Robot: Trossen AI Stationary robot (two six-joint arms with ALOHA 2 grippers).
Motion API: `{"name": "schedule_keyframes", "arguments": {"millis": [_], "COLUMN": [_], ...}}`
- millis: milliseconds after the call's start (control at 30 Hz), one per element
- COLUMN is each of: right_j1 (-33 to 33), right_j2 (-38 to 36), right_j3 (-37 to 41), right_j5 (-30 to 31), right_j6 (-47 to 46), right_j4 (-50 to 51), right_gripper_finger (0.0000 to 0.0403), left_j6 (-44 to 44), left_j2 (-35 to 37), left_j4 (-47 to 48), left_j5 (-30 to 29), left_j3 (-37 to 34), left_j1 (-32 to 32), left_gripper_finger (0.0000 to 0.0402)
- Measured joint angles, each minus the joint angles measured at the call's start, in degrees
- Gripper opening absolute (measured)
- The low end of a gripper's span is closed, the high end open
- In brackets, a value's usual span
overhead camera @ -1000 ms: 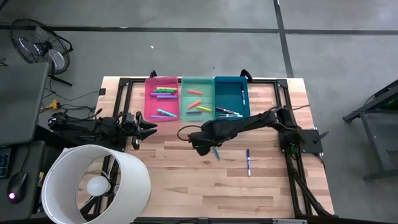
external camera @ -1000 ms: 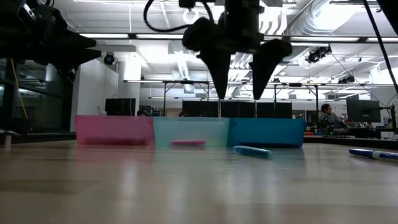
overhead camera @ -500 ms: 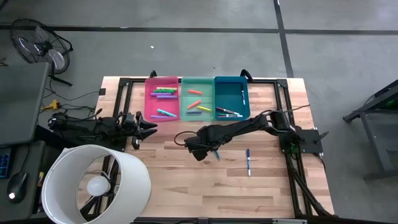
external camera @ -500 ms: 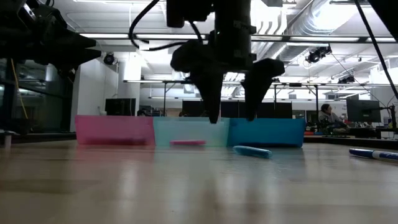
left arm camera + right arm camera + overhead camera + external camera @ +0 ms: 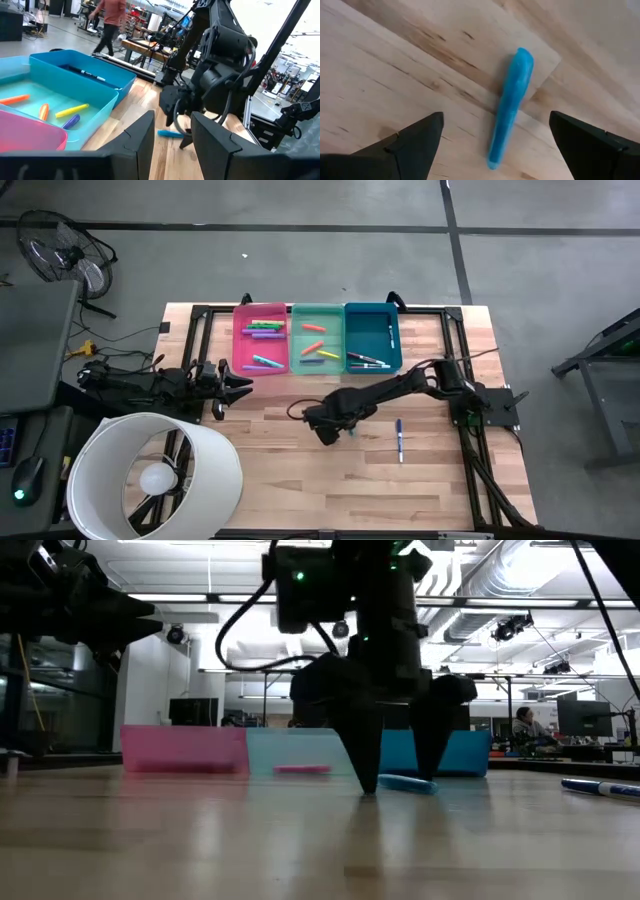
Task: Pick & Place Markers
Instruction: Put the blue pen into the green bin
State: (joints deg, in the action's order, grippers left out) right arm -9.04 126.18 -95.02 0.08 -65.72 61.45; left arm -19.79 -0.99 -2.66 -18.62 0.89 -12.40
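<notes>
**Q.** What does the figure show?

**A.** The right tool (image 5: 395,775) stands low over the counter (image 5: 280,450), its two fingers spread wide and holding nothing. In the right wrist view the light-blue marker (image 5: 510,107) lies flat on the wood between the fingertips (image 5: 410,142), touching neither. The left tool (image 5: 240,383) waits beside the pink bin (image 5: 261,337), fingers apart and empty.

**Q.** Where are the markers?

**A.** Most already lie in the three bins: pink, green bin (image 5: 318,338) and blue bin (image 5: 373,337). Two remain on the counter: the light-blue one under the right tool, and a dark-blue marker (image 5: 399,439) with a white end, well apart toward the right arm's base. A short pink object (image 5: 301,769) shows in front of the bins in the low view; whether it lies inside or outside a bin cannot be told.

**Q.** What could go wrong from here?

**A.** As a judgement: the marker appears to lie roughly lengthwise between the fingers, which suits a closing grasp, yet it is thin and round. If the fingertips stop short of the wood, they may close above it; if they close off-centre, it may roll or pivot out. Pressing too low would jam the tips into the counter.

**Q.** Is any writing legible?

**A.** None. No brand, label or lettering can be read on the markers, bins or arms.
</notes>
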Motion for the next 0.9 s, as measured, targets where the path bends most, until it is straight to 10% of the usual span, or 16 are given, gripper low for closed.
{"name": "schedule_keyframes", "arguments": {"millis": [900], "right_j1": [-1.0], "right_j2": [-0.4], "right_j3": [5.7], "right_j5": [-2.6], "right_j6": [-2.9], "right_j4": [-8.2], "right_gripper_finger": [0.0235], "left_j6": [0.0], "left_j2": [0.0], "left_j4": [0.0], "left_j5": [0.0], "left_j3": [0.0], "left_j1": [0.0], "left_gripper_finger": [0.0127]}}
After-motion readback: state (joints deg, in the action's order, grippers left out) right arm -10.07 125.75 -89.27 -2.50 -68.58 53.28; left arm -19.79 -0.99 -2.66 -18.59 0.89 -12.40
